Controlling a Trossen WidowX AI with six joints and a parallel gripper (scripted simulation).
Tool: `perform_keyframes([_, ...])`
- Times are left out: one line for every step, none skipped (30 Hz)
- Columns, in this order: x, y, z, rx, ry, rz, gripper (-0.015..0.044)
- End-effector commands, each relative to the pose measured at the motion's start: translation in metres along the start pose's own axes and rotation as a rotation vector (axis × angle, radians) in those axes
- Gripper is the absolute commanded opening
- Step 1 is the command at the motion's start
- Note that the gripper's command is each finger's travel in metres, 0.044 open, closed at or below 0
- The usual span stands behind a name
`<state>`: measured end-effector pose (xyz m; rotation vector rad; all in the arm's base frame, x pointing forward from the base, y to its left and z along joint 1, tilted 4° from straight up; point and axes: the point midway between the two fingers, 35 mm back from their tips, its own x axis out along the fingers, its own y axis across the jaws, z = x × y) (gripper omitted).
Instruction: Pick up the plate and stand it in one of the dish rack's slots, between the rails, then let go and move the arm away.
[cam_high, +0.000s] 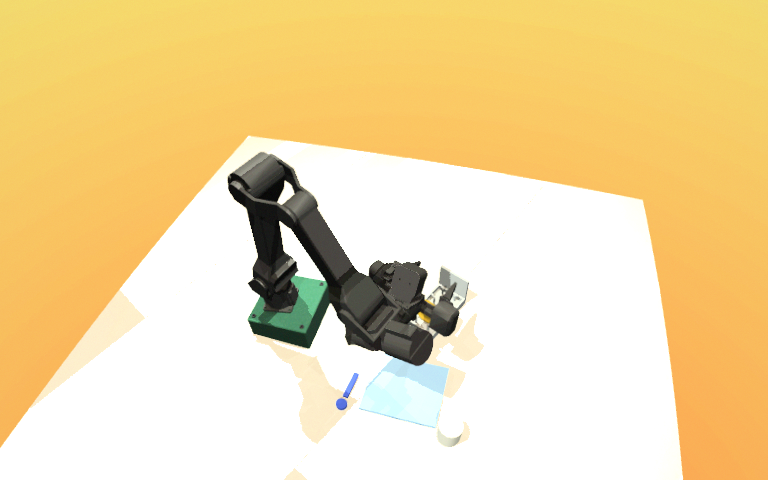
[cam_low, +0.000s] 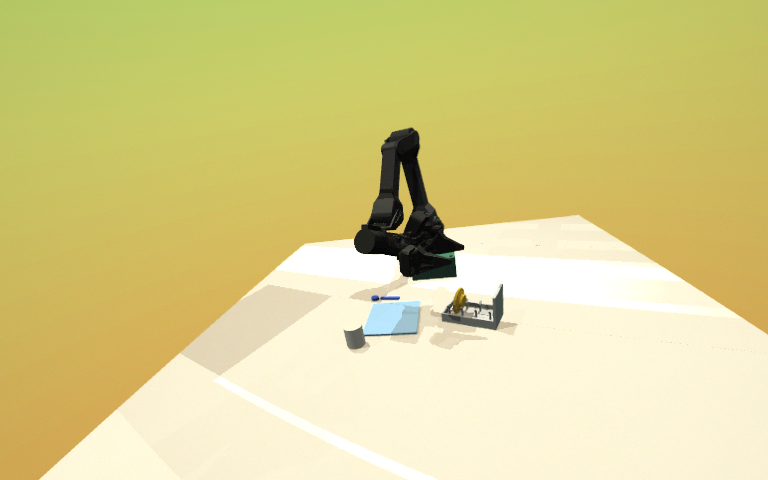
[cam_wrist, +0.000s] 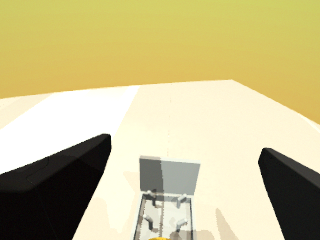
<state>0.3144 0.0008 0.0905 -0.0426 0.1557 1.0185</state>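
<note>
The yellow plate (cam_high: 425, 318) (cam_low: 458, 300) (cam_wrist: 160, 238) stands roughly upright on its edge in the grey dish rack (cam_high: 454, 281) (cam_low: 498, 308) (cam_wrist: 169, 176), near the end opposite the tall panel. It leans slightly. In the top view the arm hides most of it, and in the wrist view only its top edge shows. Which pegs or rails it sits between is too small to tell. My gripper (cam_low: 457, 254) (cam_wrist: 186, 148) is open and empty, with its fingers wide apart. It hangs above the rack and plate, clear of both.
A light blue mat (cam_high: 404, 393) (cam_low: 391, 318) lies beside the rack. A blue spoon-like thing (cam_high: 351, 384) (cam_low: 389, 297) and a grey-white cylinder (cam_high: 450, 433) (cam_low: 354, 337) are near the mat. The arm stands on a green block (cam_high: 310, 300) (cam_low: 447, 270).
</note>
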Motion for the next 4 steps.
perform_keyframes([0.0004, -0.0044, 0.0032, 0.048, 0.052, -0.013, 0.04])
perform_keyframes([0.0007, -0.0062, 0.0029, 0.072, 0.077, -0.019, 0.04])
perform_keyframes([0.0009, -0.0078, 0.0026, 0.095, 0.101, -0.026, 0.04])
perform_keyframes([0.001, -0.0094, 0.0024, 0.119, 0.125, -0.033, 0.04])
